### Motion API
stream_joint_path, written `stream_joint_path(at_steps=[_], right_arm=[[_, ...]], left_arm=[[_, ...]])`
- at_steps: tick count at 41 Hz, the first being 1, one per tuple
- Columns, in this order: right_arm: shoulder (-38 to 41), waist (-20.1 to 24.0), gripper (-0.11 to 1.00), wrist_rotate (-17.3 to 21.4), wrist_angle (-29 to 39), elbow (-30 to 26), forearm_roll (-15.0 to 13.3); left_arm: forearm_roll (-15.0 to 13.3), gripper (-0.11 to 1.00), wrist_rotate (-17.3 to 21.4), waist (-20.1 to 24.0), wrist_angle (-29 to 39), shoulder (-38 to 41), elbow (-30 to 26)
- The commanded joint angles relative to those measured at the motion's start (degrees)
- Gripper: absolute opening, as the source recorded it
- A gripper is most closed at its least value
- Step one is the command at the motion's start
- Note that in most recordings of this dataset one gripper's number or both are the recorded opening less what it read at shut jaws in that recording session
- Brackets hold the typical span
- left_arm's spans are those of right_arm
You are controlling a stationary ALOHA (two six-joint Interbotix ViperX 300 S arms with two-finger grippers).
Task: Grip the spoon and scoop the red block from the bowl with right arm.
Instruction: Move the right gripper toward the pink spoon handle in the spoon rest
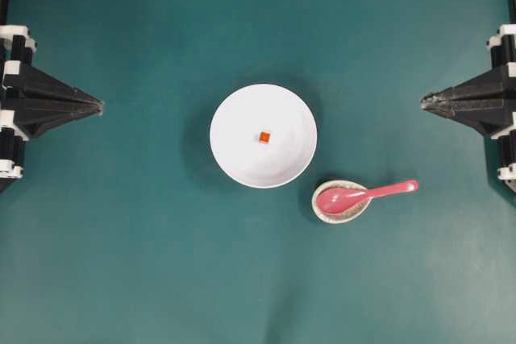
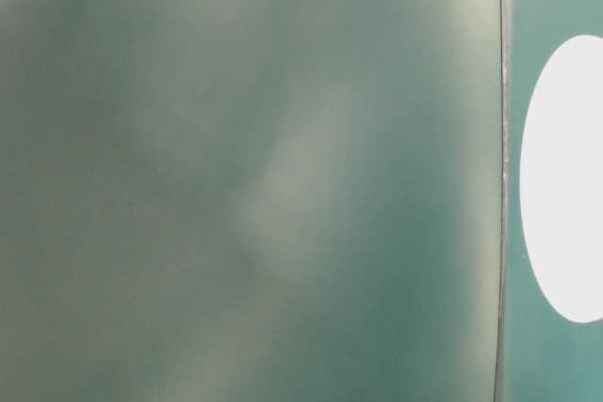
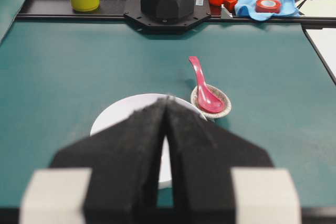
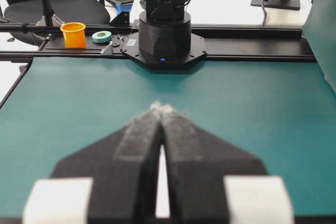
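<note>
Nothing is gripped yet: my right end effector (image 1: 425,101) sits pinched together at the far right, so I must part it and reach the spoon (image 1: 364,195) on its rest (image 1: 324,213), just right of the bowl (image 1: 242,159) holding the red block (image 1: 264,136).

A dark green table (image 1: 121,263) filled the overhead frame. A white bowl (image 1: 242,159) sat on it at the centre. Just beside it, toward the lower right, a small speckled dish (image 1: 322,213) rested on the green surface, close to the bowl's rim but apart from it.
</note>
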Motion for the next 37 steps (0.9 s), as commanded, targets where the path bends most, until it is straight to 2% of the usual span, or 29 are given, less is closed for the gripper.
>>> stream_joint_path(at_steps=[1,3,5,37], right_arm=[[0.26,0.26,0.0,0.79,-0.35,-1.32,0.09],[0.26,0.26,0.0,0.79,0.0,-1.49,0.09],[0.26,0.35,0.0,0.79,0.09,-1.49,0.09],[2.2,0.44,0.0,1.41,0.0,-0.97,0.7]], left_arm=[[0.7,0.0,0.44,-0.44,1.58,0.7,-2.46],[0.7,0.04,0.79,-0.53,3.6,0.7,-2.99],[0.7,-0.01,0.79,-0.62,4.48,0.7,-3.08],[0.7,-0.01,0.62,-0.62,10.72,0.79,-2.99]])
